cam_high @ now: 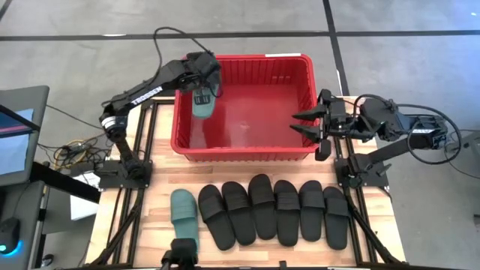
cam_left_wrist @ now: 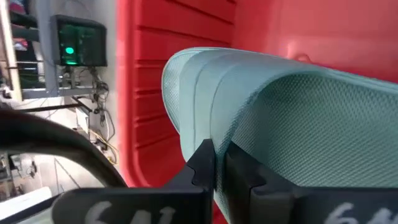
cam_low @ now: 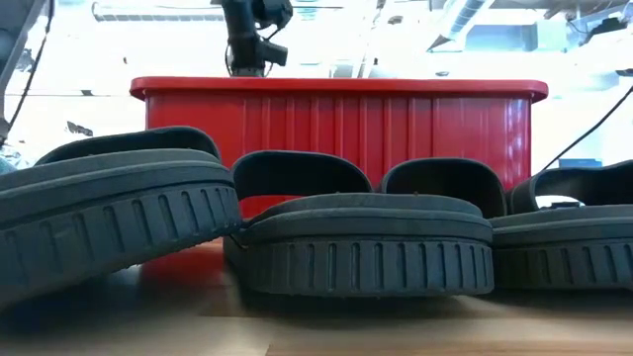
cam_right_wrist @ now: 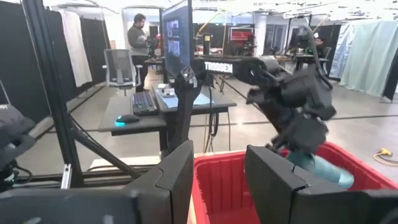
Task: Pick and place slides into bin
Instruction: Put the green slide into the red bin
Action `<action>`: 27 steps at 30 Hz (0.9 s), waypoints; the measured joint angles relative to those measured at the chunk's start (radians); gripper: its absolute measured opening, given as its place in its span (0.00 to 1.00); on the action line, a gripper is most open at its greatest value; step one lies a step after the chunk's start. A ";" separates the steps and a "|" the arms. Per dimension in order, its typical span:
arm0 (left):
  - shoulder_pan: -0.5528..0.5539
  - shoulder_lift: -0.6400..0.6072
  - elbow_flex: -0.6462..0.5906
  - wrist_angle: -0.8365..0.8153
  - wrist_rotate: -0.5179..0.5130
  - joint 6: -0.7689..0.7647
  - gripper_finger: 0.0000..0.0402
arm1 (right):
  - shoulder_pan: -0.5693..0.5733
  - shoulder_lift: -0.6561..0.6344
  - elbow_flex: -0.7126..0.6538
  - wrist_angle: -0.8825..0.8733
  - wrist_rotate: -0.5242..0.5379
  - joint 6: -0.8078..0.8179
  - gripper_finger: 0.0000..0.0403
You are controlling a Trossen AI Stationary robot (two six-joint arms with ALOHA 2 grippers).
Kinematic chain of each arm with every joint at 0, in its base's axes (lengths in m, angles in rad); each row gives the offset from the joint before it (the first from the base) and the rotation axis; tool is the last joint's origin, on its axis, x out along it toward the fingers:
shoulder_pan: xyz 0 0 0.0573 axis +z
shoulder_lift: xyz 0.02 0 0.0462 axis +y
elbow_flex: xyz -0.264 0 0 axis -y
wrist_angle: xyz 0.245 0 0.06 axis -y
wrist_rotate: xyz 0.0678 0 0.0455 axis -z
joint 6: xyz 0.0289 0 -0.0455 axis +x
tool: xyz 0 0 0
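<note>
1. Left gripper (cam_high: 203, 96) is over the far-left corner of the bin (cam_high: 244, 144), fingers closed on a green slide (cam_high: 202, 105).
2. The held green slide hangs inside the bin's rim, near the left wall; left wrist view shows its textured surface (cam_left_wrist: 298, 118) clamped between the fingers (cam_left_wrist: 202, 165), red wall behind.
3. Right gripper (cam_high: 304, 121) is at the bin's right rim, fingers parted and empty, pointing into the bin.
4. Right wrist view: right fingers (cam_right_wrist: 273, 180) apart over the bin's edge (cam_right_wrist: 217, 180), left arm with the green slide (cam_right_wrist: 323, 169) across from them.
5. Bin sits on the far half of the desk (cam_high: 154, 225); apart from the held slide, nothing shows in it.
6. Second green slide (cam_high: 183, 212) lies on the desk, at the left end of the near row.
7. Six black slides (cam_high: 274, 211) lie side by side to its right, touching or nearly so.
8. Low view: black slides (cam_low: 366, 242) fill the foreground, the bin (cam_low: 336, 119) behind, left gripper (cam_low: 252, 40) above its rim.
9. A person (cam_right_wrist: 138, 37) stands at a workstation in the room behind.
</note>
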 joint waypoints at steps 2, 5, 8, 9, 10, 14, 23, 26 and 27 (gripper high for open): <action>0.001 0.019 0.000 -0.002 0.002 0.004 0.00 | 0.001 0.003 0.000 0.003 0.000 0.000 0.33; 0.001 0.044 0.000 -0.009 0.008 0.003 0.00 | 0.009 0.008 0.000 0.003 0.000 0.000 0.33; 0.009 0.066 0.000 -0.026 0.023 0.002 0.00 | 0.017 0.010 0.000 0.002 -0.001 0.000 0.33; 0.015 0.072 0.000 -0.025 0.029 0.001 0.00 | 0.021 0.009 0.000 0.002 0.000 0.000 0.33; 0.021 0.080 0.000 -0.022 0.033 0.000 0.00 | 0.024 0.009 0.000 0.002 0.000 0.000 0.33; 0.050 0.118 0.000 -0.025 0.052 -0.014 0.00 | 0.029 0.009 0.000 0.002 0.000 0.000 0.33; 0.102 0.133 -0.023 -0.004 0.103 0.012 0.00 | 0.027 0.009 0.000 0.011 0.000 0.012 0.33; 0.115 0.132 -0.052 -0.005 0.115 0.048 0.00 | 0.027 0.009 0.000 0.019 0.000 0.012 0.33; 0.120 0.132 -0.060 -0.006 0.121 0.052 0.00 | 0.027 0.009 0.000 0.023 0.000 0.012 0.33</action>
